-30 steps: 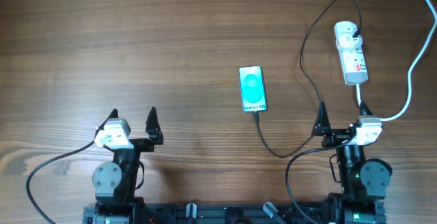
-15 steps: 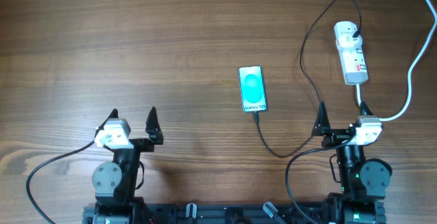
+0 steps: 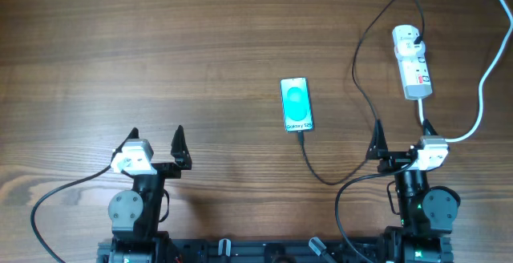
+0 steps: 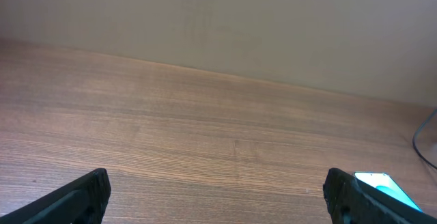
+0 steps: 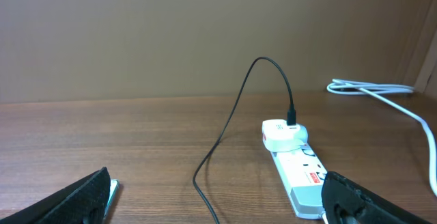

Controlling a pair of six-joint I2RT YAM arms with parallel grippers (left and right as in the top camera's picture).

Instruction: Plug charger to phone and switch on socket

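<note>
Below the phone point(image 3: 296, 104), the charger point(image 3: 302, 139) is lying w/ its little end touching the phone's bottom edge. It's looking thin, light & floppy, so I'm thinking grab that stiff end bit. Up & right of the phone, the socket point(image 3: 411, 62) is sitting. Both the left claw point(image 3: 156, 135) & right claw point(image 3: 400, 131) are hanging spread wide, holding nothing.

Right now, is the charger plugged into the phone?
Apparently in: the charger meets the phone at its near edge; seating too small to confirm.
</note>
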